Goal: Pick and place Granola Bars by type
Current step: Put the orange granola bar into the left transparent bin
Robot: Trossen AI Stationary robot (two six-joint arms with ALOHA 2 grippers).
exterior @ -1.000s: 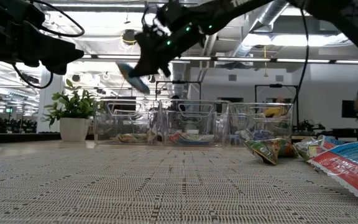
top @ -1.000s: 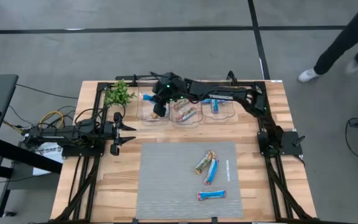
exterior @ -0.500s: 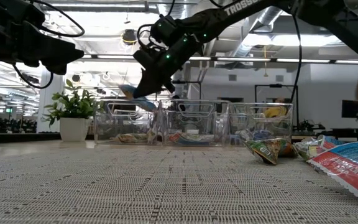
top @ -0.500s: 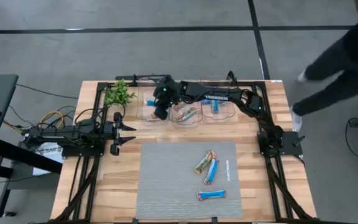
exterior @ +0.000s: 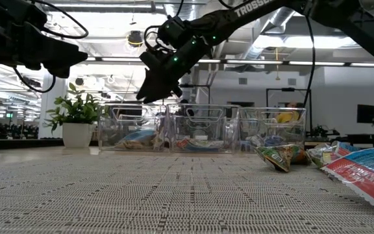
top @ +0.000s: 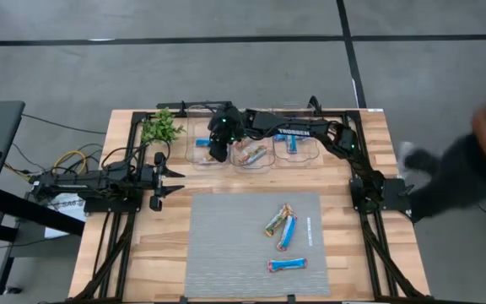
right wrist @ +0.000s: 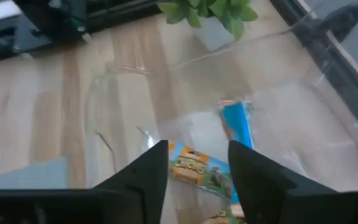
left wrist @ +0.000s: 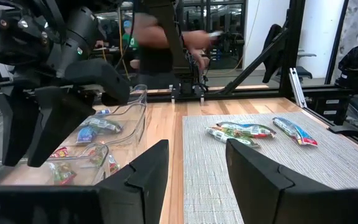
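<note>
My right gripper (top: 218,150) hangs open over the leftmost of three clear bins (top: 199,155) at the table's far side, with nothing between its fingers (right wrist: 197,149). Below it, a blue granola bar (right wrist: 237,127) lies on the bin's floor beside a multicoloured one (right wrist: 198,168). On the grey mat (top: 226,253) lie a multicoloured bar (top: 278,219) and two blue bars (top: 287,231) (top: 287,264). My left gripper (top: 178,181) waits open at the table's left, above the wood.
The middle bin (top: 252,154) and the right bin (top: 296,145) also hold bars. A potted green plant (top: 160,128) stands just left of the bins. A person (top: 471,160) moves on the floor beyond the table's right edge.
My right gripper has gone down toward the leftmost bin and opened. The blue bar it held above the bin has dropped and now lies on the bin's floor. The person at the right has walked along the floor.
</note>
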